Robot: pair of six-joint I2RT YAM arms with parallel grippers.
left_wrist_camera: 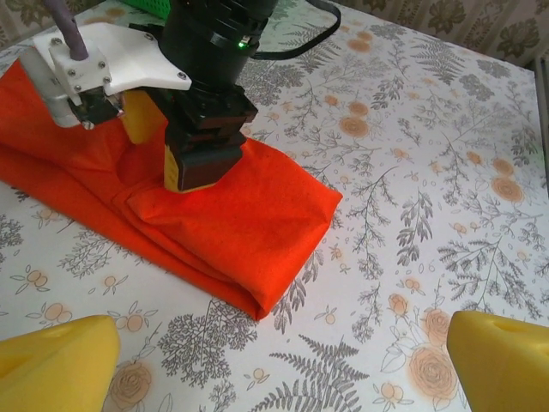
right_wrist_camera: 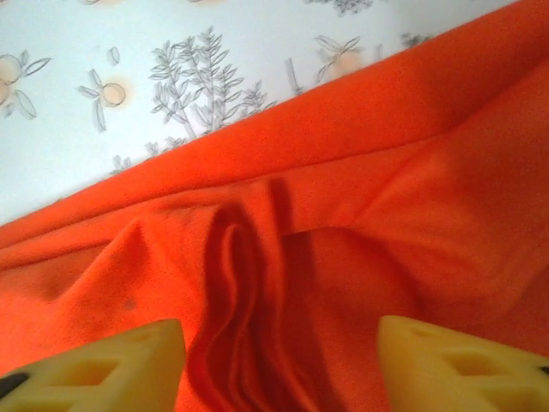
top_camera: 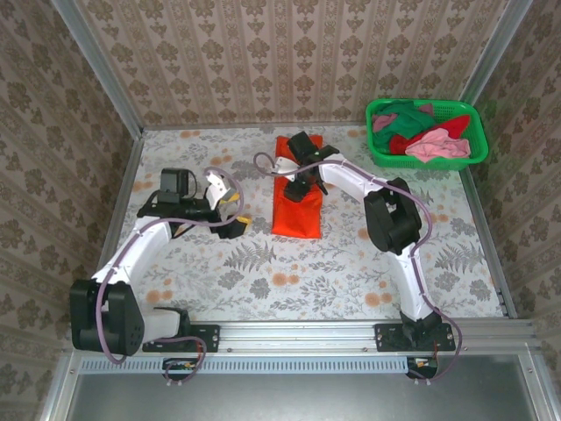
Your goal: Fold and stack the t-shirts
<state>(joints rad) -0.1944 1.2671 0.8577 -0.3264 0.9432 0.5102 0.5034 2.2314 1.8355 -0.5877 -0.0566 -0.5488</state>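
Orange t-shirt [top_camera: 296,209] folded, lying mid-table [top_camera: 351,263], directly under my right gripper [right_wrist_camera: 279,343]. Jaws parted, raised crease of cloth between them, not pinched. Shirt's long axis runs away from arm bases. My left gripper [left_wrist_camera: 274,360] spread wide, just left of shirt, apart from it. Right arm nearer.

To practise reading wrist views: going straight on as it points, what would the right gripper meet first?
The orange shirt, probably its raised fold, lying just ahead of the right gripper.
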